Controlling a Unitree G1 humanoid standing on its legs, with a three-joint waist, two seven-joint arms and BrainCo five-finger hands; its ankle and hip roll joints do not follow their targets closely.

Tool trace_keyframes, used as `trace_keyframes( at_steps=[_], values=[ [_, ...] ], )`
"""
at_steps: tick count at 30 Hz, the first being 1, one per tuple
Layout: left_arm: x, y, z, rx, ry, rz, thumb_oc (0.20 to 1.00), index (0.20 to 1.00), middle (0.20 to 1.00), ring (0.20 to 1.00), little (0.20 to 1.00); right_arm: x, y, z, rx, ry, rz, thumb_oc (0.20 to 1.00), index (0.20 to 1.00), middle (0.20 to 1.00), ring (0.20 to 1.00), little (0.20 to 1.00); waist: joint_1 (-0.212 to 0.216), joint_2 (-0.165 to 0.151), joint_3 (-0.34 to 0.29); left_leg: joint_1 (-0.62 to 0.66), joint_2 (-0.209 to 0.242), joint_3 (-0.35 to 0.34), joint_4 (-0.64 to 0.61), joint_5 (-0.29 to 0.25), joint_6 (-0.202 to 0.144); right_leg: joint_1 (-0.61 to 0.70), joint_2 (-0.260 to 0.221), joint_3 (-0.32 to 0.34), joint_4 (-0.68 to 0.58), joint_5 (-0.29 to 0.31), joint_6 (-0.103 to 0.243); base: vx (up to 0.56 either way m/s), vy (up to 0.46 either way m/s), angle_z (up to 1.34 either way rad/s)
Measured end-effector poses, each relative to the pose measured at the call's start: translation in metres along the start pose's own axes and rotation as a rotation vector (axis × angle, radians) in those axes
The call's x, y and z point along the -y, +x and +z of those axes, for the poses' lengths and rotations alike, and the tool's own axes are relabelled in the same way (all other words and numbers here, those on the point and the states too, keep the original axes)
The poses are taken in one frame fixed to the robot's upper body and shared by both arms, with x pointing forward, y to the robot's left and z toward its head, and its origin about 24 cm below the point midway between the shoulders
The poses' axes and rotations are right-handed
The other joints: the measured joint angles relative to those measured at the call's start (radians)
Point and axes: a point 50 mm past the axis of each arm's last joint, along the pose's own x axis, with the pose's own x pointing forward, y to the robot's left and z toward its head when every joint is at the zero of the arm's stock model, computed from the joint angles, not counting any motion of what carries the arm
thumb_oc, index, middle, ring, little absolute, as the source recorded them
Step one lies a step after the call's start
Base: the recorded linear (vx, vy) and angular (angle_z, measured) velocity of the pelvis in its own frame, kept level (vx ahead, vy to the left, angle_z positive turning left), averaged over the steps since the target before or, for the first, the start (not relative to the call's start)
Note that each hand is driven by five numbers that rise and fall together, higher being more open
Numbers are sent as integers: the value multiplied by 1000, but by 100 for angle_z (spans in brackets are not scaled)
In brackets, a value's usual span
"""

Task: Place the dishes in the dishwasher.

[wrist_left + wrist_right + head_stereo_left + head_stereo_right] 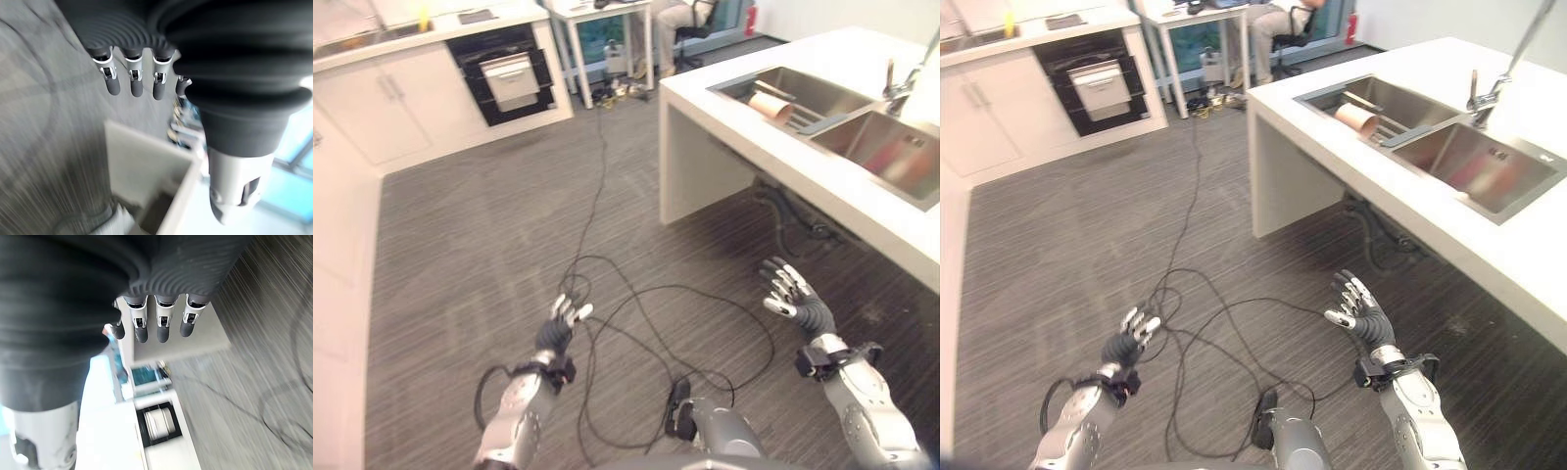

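Lying in the left basin of the double sink (822, 83), a tan cylindrical dish (771, 105) rests on its side, its long axis running roughly across the basin with its round open end turned toward the robot. Thin pale rods of a drainer rack lie beside it, slanted across the basin. The right basin (1474, 162) holds nothing that can be made out, apart from a reddish tint on its steel. A tap (1487, 93) stands at the back of the white counter (862, 201).

Across the room, the dishwasher (504, 70) sits in the white cabinets (382, 113) with its dark front shut and a pale towel hanging over it. No print on it is readable.

The left hand (560, 326) and the right hand (790, 291) hover over the grey floor (489, 245), well apart from the sink, fingers spread and relaxed, holding nothing. A seated person (1278, 20) shows by a white table (597, 15) in the far room.
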Motion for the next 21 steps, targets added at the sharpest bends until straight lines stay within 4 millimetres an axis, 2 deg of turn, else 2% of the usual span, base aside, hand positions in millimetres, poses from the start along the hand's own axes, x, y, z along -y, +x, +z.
trace_keyframes(
  at_steps=[1,2,3,4,5,6,7,8,9,10,11,12,13,14,15,16,17,18,19,20,21],
  values=[
    [3,1,5,15,23,-24,1000,1000,1000,1000,1000,2,-2,3,15,4,-18,1000,1000,1000,1000,1000,3,-41,9,-5,-6,6,64,47,-73,49,-7,44,-49,-98,-26,434,-250,-20],
    [2,0,-3,-22,19,-13,1000,1000,1000,1000,1000,1,-1,3,13,6,-19,1000,1000,1000,1000,1000,-2,-39,11,-5,9,1,117,123,-119,108,21,49,-113,-99,-31,438,-290,-26],
    [1,-5,-10,-46,13,-8,1000,1000,1000,1000,1000,2,-2,5,17,0,-12,1000,1000,1000,1000,1000,-17,-42,7,-45,25,4,253,234,-179,200,47,50,-217,-86,-50,397,-245,-27],
    [0,-7,-11,-46,9,2,1000,1000,1000,1000,1000,2,-3,13,40,-24,3,1000,1000,1000,1000,1000,-19,-53,2,-132,37,2,444,338,-223,251,65,64,-278,-84,-79,469,-242,-45],
    [-1,-7,-10,-37,12,4,1000,1000,1000,1000,1000,5,-3,24,71,-56,15,1000,1000,1000,1000,1000,-6,-54,1,-293,50,-19,727,467,-243,292,84,106,-333,-67,-97,385,-139,-61],
    [-1,-9,-6,-28,19,-1,1000,1000,1000,1000,1000,7,-3,31,100,-62,4,1000,1000,1000,1000,1000,7,-83,6,-444,28,-53,922,458,-228,327,87,141,-380,-60,-106,350,-56,-105],
    [3,-9,13,46,38,-34,1000,1000,1000,1000,1000,8,0,39,143,-57,-8,1000,1000,1000,1000,1000,58,-162,36,-665,-17,-35,1135,394,-115,392,60,204,-480,-22,-99,425,182,-151],
    [-6,-12,15,60,33,3,1000,1000,1000,1000,1000,3,7,42,165,-42,6,1000,1000,1000,1000,1000,100,-230,53,-803,-11,22,1103,355,-72,489,38,258,-576,22,-57,437,248,-158],
    [-10,-14,9,31,32,23,1000,1000,1000,1000,1000,0,13,48,189,-46,25,1000,1000,1000,1000,1000,92,-218,52,-868,13,4,978,356,-69,548,58,258,-588,35,-35,535,375,-178],
    [-17,-20,4,15,27,48,1000,1000,1000,1000,1000,-7,17,51,195,-55,68,1000,1000,1000,1000,1000,99,-188,35,-839,44,23,621,345,-35,581,87,308,-562,26,-15,509,419,-173],
    [-26,-28,1,0,13,82,1000,1000,1000,1000,1000,-14,17,61,221,-95,121,1000,1000,1000,1000,1000,89,-148,23,-801,48,31,312,358,-17,625,108,342,-561,-17,29,574,478,-215],
    [-32,-29,5,12,12,96,1000,1000,1000,1000,1000,-12,11,65,236,-111,115,1000,1000,1000,1000,1000,99,-129,6,-791,22,20,148,357,-22,693,109,347,-641,-63,77,485,434,-216],
    [-37,-31,8,27,16,114,1000,1000,1000,1000,1000,-12,11,66,230,-117,117,1000,1000,1000,1000,1000,99,-112,-7,-766,-3,-62,-16,341,-23,727,103,358,-695,-90,87,296,305,-211],
    [-40,-32,10,42,-15,130,1000,1000,1000,1000,1000,-10,9,64,212,-124,117,1000,1000,1000,1000,1000,94,-97,-11,-741,-47,-171,-93,318,-7,764,81,418,-706,-105,76,214,307,-227],
    [-35,-32,7,67,-58,127,1000,1000,1000,1000,1000,-5,4,60,166,-155,114,1000,1000,1000,1000,1000,98,-46,-25,-708,-64,-188,-42,271,67,801,92,466,-684,-110,78,247,411,-177],
    [-29,-25,10,92,-66,99,1000,1000,1000,1000,1000,-5,-3,47,111,-130,107,1000,1000,1000,1000,1000,73,-70,-29,-681,-73,-160,5,402,76,809,64,433,-581,-120,74,281,464,-115],
    [-23,-20,16,115,-67,65,1000,1000,1000,1000,1000,-8,-4,46,101,-124,121,1000,1000,1000,1000,1000,59,-95,-29,-647,-87,-125,-1,413,79,790,35,433,-500,-112,72,295,491,-38],
    [-25,-16,27,151,-63,79,1000,1000,1000,1000,1000,-13,-7,59,153,-138,142,1000,1000,1000,1000,1000,52,-111,-29,-601,-107,-72,-32,411,76,747,1,420,-368,-89,60,258,432,4],
    [-25,-17,40,185,-27,36,1000,1000,1000,1000,1000,-17,-14,72,220,-149,155,1000,1000,1000,1000,1000,46,-112,-24,-568,-124,-54,-45,416,86,704,-41,394,-263,-133,80,273,450,17],
    [-24,-17,51,214,1,0,1000,1000,1000,1000,1000,-18,-17,82,269,-143,159,1000,1000,1000,1000,1000,64,-110,-25,-550,-156,-53,-40,432,110,697,-70,388,-328,-199,111,251,387,26],
    [-21,-16,62,253,14,-40,1000,1000,1000,1000,1000,-20,-18,86,295,-140,152,1000,1000,1000,1000,1000,77,-109,-22,-545,-182,-50,-17,432,109,689,-86,380,-395,-205,118,215,304,33]
  ],
)
